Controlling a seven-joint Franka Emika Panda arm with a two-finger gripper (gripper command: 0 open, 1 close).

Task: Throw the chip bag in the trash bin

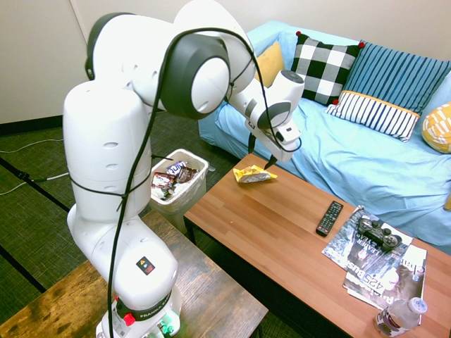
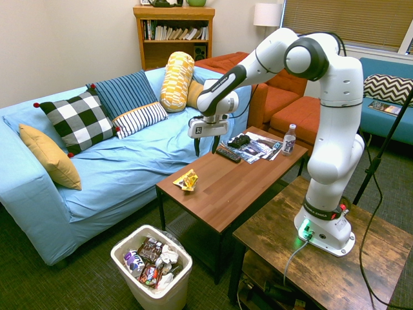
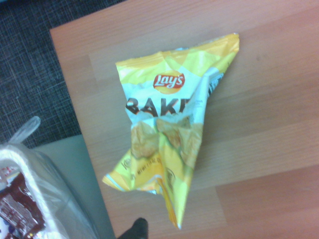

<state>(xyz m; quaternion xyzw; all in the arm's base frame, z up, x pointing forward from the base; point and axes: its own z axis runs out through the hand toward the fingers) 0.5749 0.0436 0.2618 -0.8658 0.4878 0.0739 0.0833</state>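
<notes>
Above chip bag (image 1: 254,174), open end effector (image 1: 261,160)

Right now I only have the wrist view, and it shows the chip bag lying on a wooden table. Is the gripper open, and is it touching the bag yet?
Observer: The gripper is open and hangs above the chip bag, clear of it.
Operator: Where is the trash bin? I only see a corner of it.
Observer: The trash bin stands on the floor just past the end of the table where the bag lies, and there are wrappers in it.
Operator: Is anything else on the table?
Observer: A remote, magazines, a game controller and a water bottle sit toward the opposite end, away from the bag.
</notes>
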